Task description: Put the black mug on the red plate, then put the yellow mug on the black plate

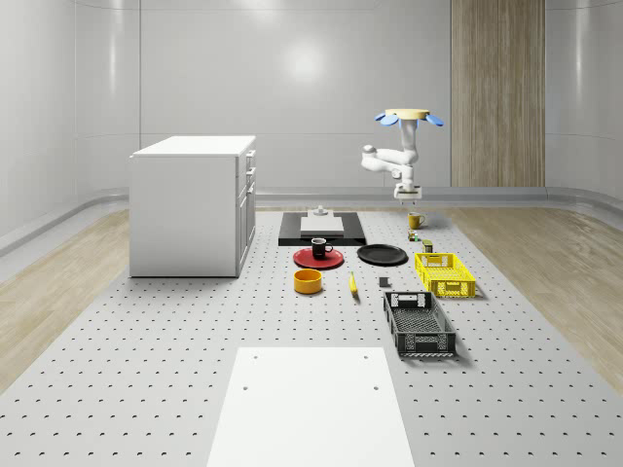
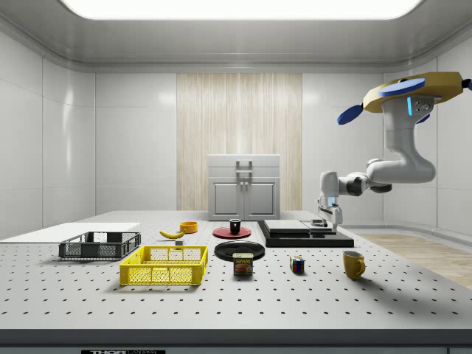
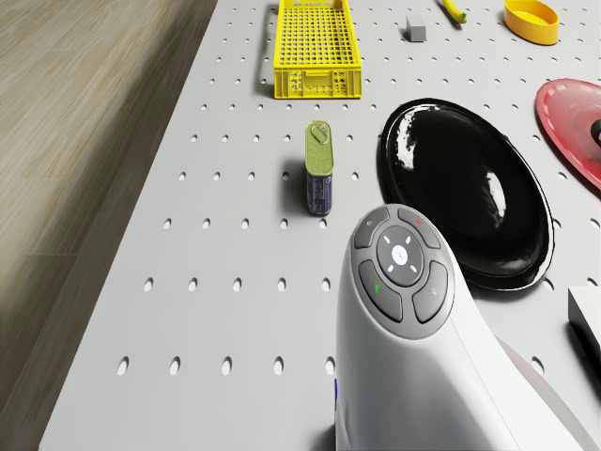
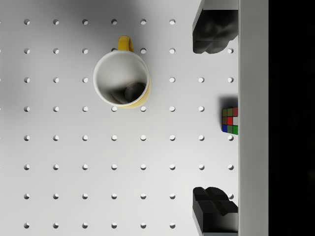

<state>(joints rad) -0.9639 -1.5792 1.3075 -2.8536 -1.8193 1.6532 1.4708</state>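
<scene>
The worktop point(image 1: 146, 389) is seen as matt grey metal pierced by regular rows of holes, and the floor point(image 1: 58, 292) beside it is rendered as pale wood grain. A high gloss with bright reflections is shown on the black plate point(image 3: 470, 188) and the red plate point(image 3: 573, 122), while the yellow mug point(image 4: 121, 78) is given a smooth glazed look with a white inside. The yellow crate point(image 3: 317, 47) is drawn as latticed plastic, the tin point(image 3: 319, 169) as printed metal, and the arm point(image 3: 404, 310) as smooth, satin white plastic.
</scene>
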